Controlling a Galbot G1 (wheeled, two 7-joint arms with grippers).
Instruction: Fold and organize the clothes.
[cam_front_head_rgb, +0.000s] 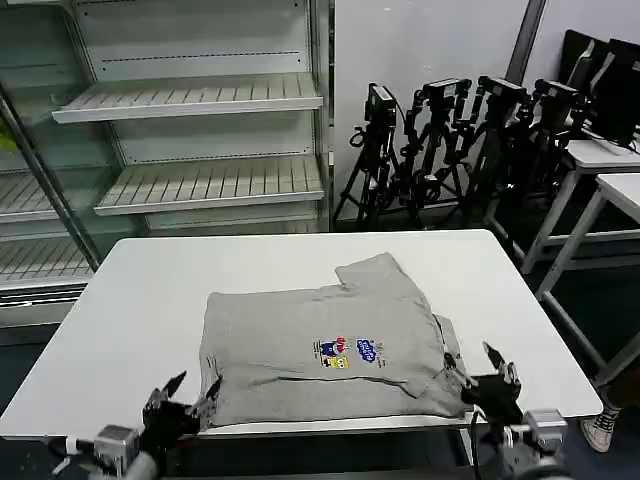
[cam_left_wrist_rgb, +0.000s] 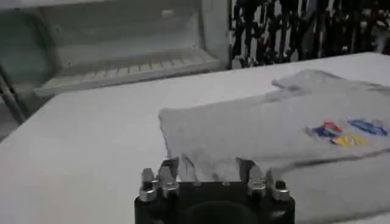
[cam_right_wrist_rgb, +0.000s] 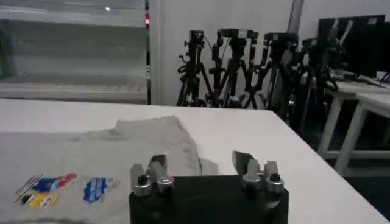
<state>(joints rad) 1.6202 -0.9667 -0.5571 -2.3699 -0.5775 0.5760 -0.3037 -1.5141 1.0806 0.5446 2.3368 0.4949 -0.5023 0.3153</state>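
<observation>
No text, brand, number or sign is reading clearly anywhere in these views. The grey T-shirt (cam_front_head_rgb: 325, 350) lying on the white table (cam_front_head_rgb: 130, 310) is carrying a small chest print (cam_front_head_rgb: 350, 352) in blue, red and yellow, but its shapes are staying too small and blurred to make out as letters or words, in the head view and both wrist views alike.
</observation>
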